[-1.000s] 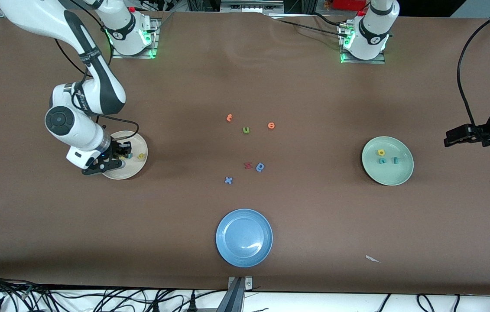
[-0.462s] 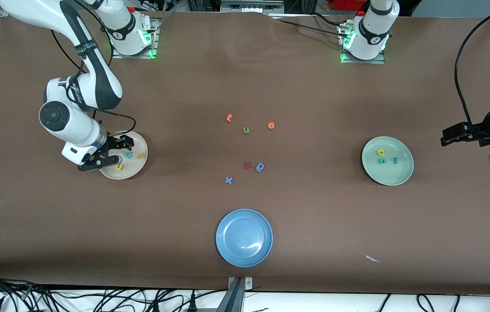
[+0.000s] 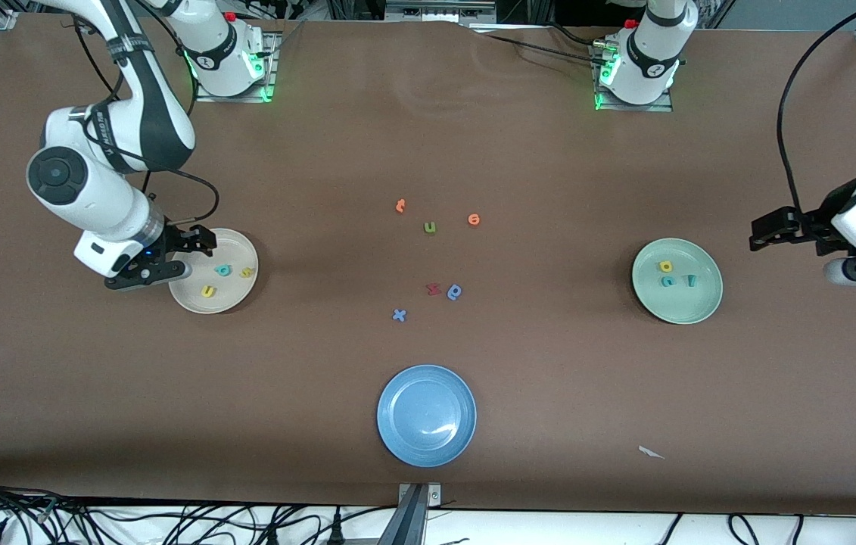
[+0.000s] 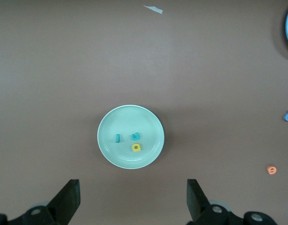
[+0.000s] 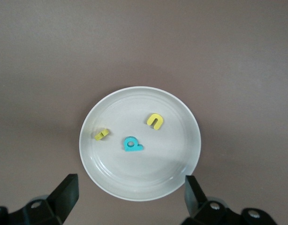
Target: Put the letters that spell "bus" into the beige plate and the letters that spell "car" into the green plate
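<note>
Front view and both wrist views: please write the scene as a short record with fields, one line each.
beige plate: holds teal b, yellow u, yellow s
green plate: holds yellow a, light-teal c, teal r
blue plate: no letters in it
olive-green u: on the table, mid-table
right pincer: open, over the beige plate's edge
left pincer: open, beside the green plate

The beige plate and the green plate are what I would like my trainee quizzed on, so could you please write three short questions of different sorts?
1. True or false: the beige plate holds the yellow u, the teal b and the yellow s.
2. How many letters lie in the green plate?
3. The right pincer is: A shut on a letter; B open and empty; C out of view.

Key: 1 true; 2 three; 3 B.
</note>
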